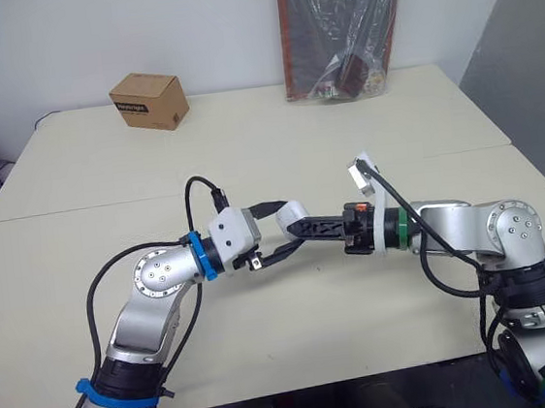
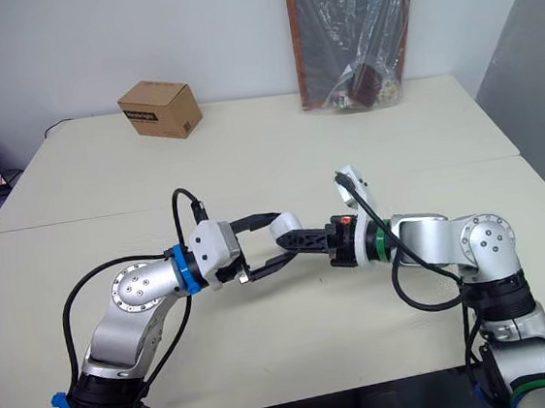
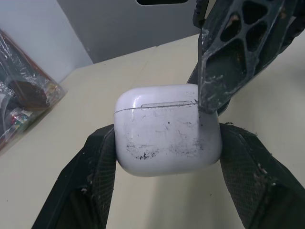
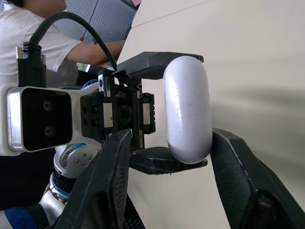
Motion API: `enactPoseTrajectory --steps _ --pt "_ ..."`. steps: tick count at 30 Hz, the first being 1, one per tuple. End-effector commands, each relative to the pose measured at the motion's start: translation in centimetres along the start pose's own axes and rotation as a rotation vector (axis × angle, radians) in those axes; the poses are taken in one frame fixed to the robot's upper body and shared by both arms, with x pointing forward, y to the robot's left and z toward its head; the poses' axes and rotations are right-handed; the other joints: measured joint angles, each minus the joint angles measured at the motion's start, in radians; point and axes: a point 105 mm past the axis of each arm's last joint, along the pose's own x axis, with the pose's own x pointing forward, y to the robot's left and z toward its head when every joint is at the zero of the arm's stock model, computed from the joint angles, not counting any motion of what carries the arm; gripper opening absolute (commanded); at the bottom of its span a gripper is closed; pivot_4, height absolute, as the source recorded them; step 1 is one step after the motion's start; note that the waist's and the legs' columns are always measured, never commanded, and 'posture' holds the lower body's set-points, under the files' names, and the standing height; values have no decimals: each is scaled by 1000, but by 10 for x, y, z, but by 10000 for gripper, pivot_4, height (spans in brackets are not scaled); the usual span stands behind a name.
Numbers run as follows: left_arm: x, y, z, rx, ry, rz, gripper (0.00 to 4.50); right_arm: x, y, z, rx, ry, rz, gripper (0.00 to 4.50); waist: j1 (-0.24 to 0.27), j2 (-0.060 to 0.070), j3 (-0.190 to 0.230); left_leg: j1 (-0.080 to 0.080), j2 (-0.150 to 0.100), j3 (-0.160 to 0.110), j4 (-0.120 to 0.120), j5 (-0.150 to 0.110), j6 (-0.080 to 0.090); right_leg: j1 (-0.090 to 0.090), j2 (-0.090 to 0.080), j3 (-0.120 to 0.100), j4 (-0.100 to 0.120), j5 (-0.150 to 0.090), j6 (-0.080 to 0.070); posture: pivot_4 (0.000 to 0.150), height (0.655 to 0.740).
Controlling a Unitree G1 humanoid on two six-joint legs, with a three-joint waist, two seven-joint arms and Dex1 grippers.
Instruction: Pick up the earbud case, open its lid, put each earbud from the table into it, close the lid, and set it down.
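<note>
Gripping the earbud case, left tool covers its sides; lid seemingly shut

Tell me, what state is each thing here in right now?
White rounded plastic earbud case: lid closed, gripped off the table.
Left gripper: fingers shut on the case.
Right gripper: fingers open around the case.
Brown cardboard box: closed, on the table.
Clear plastic bag: leaning against the wall.

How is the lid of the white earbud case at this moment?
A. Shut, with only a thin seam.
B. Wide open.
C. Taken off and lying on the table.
A: the earbud case, clamped in the left gripper, shows only a thin closed seam below its lid.
</note>
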Motion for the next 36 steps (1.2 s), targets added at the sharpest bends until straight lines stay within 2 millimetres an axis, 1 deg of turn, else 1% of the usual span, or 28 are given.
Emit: enactPoseTrajectory --steps 1,2,4,6,8,9,17,21,22,23,25,26,28,33,36 --pt "1 1 14 34 -43 7 27948 -2 13 3 -18 -19 49 25424 0 0 0 0 0 0 0 0 0 0 0 0 0 0 0 1500 7400" --pt "1 1 14 34 -42 6 27948 -2 13 4 -18 -21 48 25424 0 0 0 0 0 0 0 0 0 0 0 0 0 0 0 1500 7400" --pt "0 0 13 33 -39 2 27948 -3 12 5 -16 -26 43 21602 0 0 0 0 0 0 0 0 0 0 0 0 0 0 0 1500 7400" --pt "0 -2 12 33 -35 -4 27948 -3 12 5 -18 -27 41 15856 0 0 0 0 0 0 0 0 0 0 0 0 0 0 0 1500 7400" --pt "-1 -2 12 33 -32 -8 27948 -3 12 4 -19 -26 41 8380 0 0 0 0 0 0 0 0 0 0 0 0 0 0 0 1500 7400" --pt "-1 -3 12 33 -32 -9 27948 -3 11 4 -19 -26 41 7180 0 0 0 0 0 0 0 0 0 0 0 0 -1 0 0 1500 7400" --pt "0 -3 14 38 -41 -18 27948 -3 11 1 -23 -12 42 7294 0 0 0 0 0 0 0 0 0 0 0 0 -1 0 0 1500 7400" --pt "0 -6 12 -31 -33 -64 27948 -2 13 1 -26 -8 48 7294 0 0 0 0 0 0 0 0 0 0 0 0 -1 0 0 1500 7400" --pt "-1 -6 12 -44 -28 -69 35045 -1 13 0 -25 -8 49 7294 0 0 0 0 0 0 0 0 0 0 0 0 -1 0 0 1500 7400" --pt "-1 -4 12 -41 -24 -59 37355 -1 13 0 -24 -8 49 7294 0 0 0 0 0 0 0 0 0 0 0 0 -1 0 0 1500 7400" --pt "-3 0 13 -28 -23 -39 43636 -1 13 -1 -22 -6 48 7294 0 0 0 0 0 0 0 0 0 -1 0 0 -1 0 0 1500 7400" --pt "-5 4 13 -26 -25 -15 44401 -1 12 -2 -23 -4 45 7294 0 0 0 0 0 0 0 0 0 0 0 0 -1 0 0 1500 7400" --pt "-10 13 14 -54 -21 29 44401 -3 10 -2 -26 -1 38 7294 0 0 0 -1 0 0 0 0 0 0 0 0 -1 0 0 1500 7400" --pt "-28 23 15 -166 14 12 44401 -8 3 0 -70 12 5 7294 0 1 0 -1 0 0 0 0 0 -1 0 0 -1 0 0 1500 7400" --pt "-38 26 14 -253 65 -33 44401 -12 -1 1 -157 43 -22 7294 -1 1 1 -1 1 0 0 0 0 -1 1 0 -1 0 1 1500 7400"
